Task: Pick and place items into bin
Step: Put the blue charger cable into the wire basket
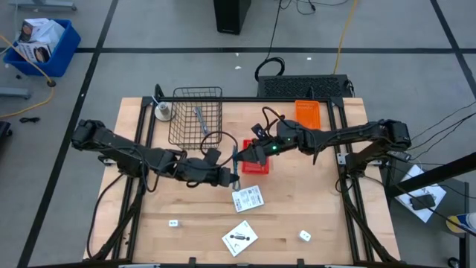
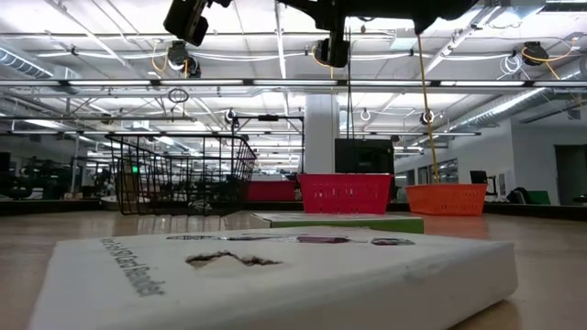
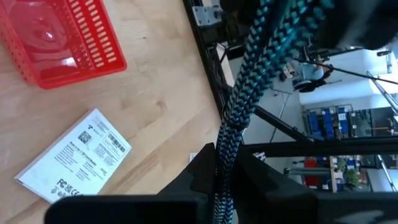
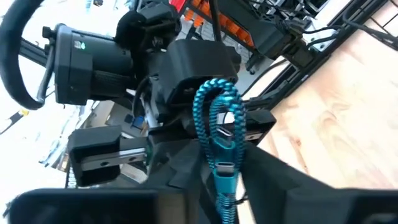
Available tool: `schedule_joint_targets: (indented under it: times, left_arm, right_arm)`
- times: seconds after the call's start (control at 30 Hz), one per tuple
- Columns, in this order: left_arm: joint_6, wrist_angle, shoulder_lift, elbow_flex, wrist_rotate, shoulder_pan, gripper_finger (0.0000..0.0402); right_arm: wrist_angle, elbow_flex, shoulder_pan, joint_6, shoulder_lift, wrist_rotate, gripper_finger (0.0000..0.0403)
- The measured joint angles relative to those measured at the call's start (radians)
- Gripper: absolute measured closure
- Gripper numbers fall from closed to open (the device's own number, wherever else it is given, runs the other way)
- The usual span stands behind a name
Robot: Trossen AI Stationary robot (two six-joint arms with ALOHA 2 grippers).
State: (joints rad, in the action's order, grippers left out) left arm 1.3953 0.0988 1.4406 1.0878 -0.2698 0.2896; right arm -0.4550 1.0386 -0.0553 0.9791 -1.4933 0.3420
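Teal braided cord [image 3: 249, 93], red bin [image 3: 56, 37], white packet [image 3: 74, 155]

A teal braided cord [image 3: 249, 87] is held upright above the table centre, two flat white printed packets [image 1: 248, 199] [image 1: 239, 238] and two tiny white blocks [image 1: 174, 222] [image 1: 305, 236] are spread before it, and a grey metal tool [image 1: 200, 120] is seen inside the wire basket.

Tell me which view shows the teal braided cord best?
The left wrist view: the teal braided cord runs its length, pinched in the left end effector. The right wrist view shows its looped end; the high view barely, low not at all.
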Motion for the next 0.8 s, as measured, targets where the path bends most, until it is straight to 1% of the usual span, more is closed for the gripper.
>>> schedule_joint_targets:
  times: [0.07, 0.1, 0.2, 0.27, 0.43, 0.63, 0.73, 0.8]
  left_arm:
    - [-0.008, -0.001, 0.0, 0.0, 0.0, -0.001, 0.0367]
    - [-0.011, -0.001, 0.0, 0.0, 0.0, -0.001, 0.0369]
    - [-0.013, -0.001, 0.0, 0.0, 0.004, -0.002, 0.037]
    - [-0.012, -0.001, 0.0, 0.0, 0.005, -0.002, 0.0361]
    - [-0.004, 0.014, -0.023, -0.001, 0.063, 0.005, 0.0315]
    - [-0.062, 0.135, -0.063, 0.002, 0.144, 0.02, 0.0261]
    - [-0.082, 0.213, -0.065, -0.002, 0.215, 0.033, 0.0245]
    - [-0.079, 0.27, -0.069, -0.001, 0.223, 0.043, 0.0242]
  right_arm:
    - [0.0, 0.0, -0.006, -0.017, 0.0, 0.001, 0.0367]
    - [0.0, 0.0, -0.01, -0.024, 0.0, 0.002, 0.0377]
    - [0.0, 0.0, -0.023, -0.028, 0.0, 0.003, 0.0377]
    - [0.003, 0.0, -0.038, -0.021, 0.0, 0.016, 0.0373]
    - [-0.003, 0.0, -0.082, -0.04, 0.0, 0.005, 0.0376]
    - [0.003, 0.0, -0.149, -0.067, 0.0, 0.018, 0.0376]
    - [0.002, 0.0, -0.188, -0.08, 0.0, 0.019, 0.0376]
    - [-0.01, 0.0, -0.207, -0.091, -0.008, 0.0, 0.0376]
